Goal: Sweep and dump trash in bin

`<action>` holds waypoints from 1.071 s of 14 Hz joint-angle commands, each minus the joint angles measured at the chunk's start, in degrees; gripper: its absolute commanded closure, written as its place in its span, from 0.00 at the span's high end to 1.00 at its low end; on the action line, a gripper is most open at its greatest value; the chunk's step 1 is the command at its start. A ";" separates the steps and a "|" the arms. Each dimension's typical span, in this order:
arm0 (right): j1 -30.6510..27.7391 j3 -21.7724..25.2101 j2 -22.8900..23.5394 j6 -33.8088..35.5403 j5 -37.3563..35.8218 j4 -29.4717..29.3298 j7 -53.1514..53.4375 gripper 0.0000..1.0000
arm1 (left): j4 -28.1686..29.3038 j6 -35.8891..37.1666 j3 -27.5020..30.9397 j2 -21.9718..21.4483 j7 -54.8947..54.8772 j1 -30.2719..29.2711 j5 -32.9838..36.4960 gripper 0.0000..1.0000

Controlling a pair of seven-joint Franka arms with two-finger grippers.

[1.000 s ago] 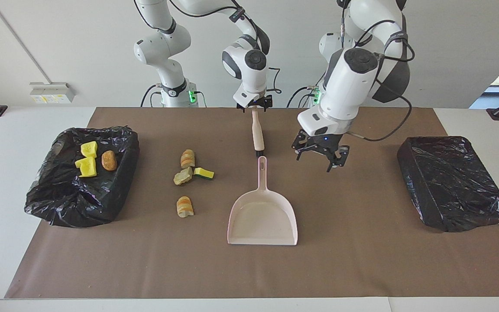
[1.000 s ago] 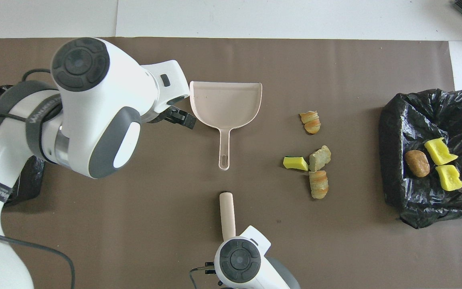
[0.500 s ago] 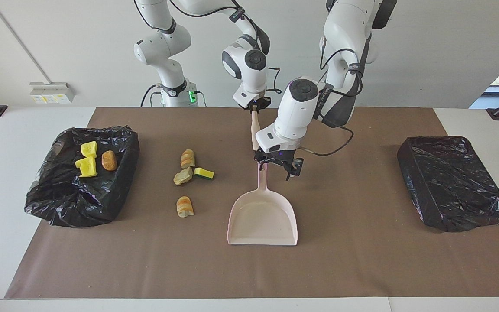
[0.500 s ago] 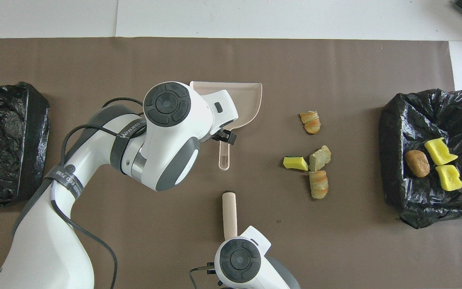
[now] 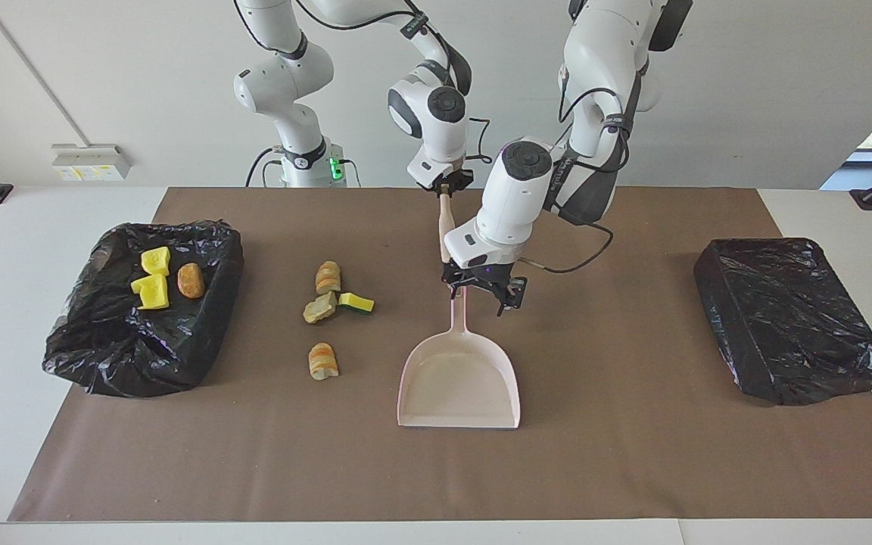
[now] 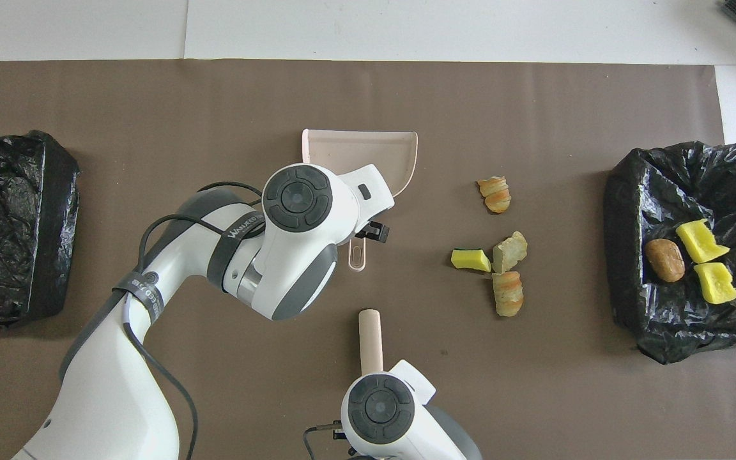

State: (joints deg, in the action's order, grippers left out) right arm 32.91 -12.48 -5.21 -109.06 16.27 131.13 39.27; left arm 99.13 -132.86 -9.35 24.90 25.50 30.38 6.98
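On your brown mat (image 5: 633,454), the left gripper (image 5: 484,294) hung wide open over the dustpan (image 5: 459,386) handle. Your right gripper (image 5: 445,184) was clamped on the brush (image 5: 446,223).

Three scraps (image 5: 160,280) in bin (image 5: 95,356); four (image 5: 328,303) beside dustpan (image 5: 459,386).

A covered black-bagged box (image 5: 792,318) sits on brown paper (image 5: 633,454).

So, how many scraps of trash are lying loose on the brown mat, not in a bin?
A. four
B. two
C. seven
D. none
A: four scraps lie on the mat, a bread-like lump, a yellow-and-green sponge piece, a tan chunk and another bread-like lump; three others sit in the black-lined bin.
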 commanded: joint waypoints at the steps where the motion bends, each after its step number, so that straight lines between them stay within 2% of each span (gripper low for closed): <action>1: -6.60 -0.18 -4.27 4.72 -2.03 0.36 -5.07 0.00 | 0.10 -0.82 1.09 -0.38 1.92 0.91 1.64 0.82; 3: -11.09 -0.18 -5.07 6.31 -3.78 0.36 -7.88 0.00 | 0.19 -0.38 1.09 -0.38 1.92 0.99 1.64 0.35; 4: -12.59 -0.18 -5.07 6.31 -5.01 0.36 -8.68 0.00 | 0.19 -0.29 1.09 -0.38 1.83 0.99 1.64 0.18; 6: -15.40 -0.18 -4.72 5.97 -7.48 0.36 -9.39 0.00 | 0.19 -0.21 1.09 -0.38 2.44 0.99 1.64 0.05; 8: -18.22 -0.18 -4.72 5.70 -8.62 -0.95 -11.92 0.00 | -0.60 -0.38 1.09 -0.73 2.10 0.04 1.72 0.00; 11: -23.84 -0.26 -5.16 4.82 -16.60 -0.35 -13.96 0.00 | -0.34 0.84 1.53 -3.27 -3.06 -1.11 1.72 0.00; 13: -26.30 -0.26 -5.25 4.73 -19.60 0.27 -16.75 0.00 | -0.16 6.18 1.44 -6.00 -16.81 -2.26 1.64 0.00; 15: -31.73 -0.26 -5.34 3.95 -21.27 1.76 -25.60 0.00 | 0.10 11.38 1.44 -7.59 -29.14 -3.48 1.64 0.00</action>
State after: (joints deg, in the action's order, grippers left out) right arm 6.03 -12.06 -9.44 -103.55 -2.87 130.85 20.82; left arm 98.12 -125.73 -7.69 20.13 5.58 28.12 7.75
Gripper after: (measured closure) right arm 0.740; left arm 0.674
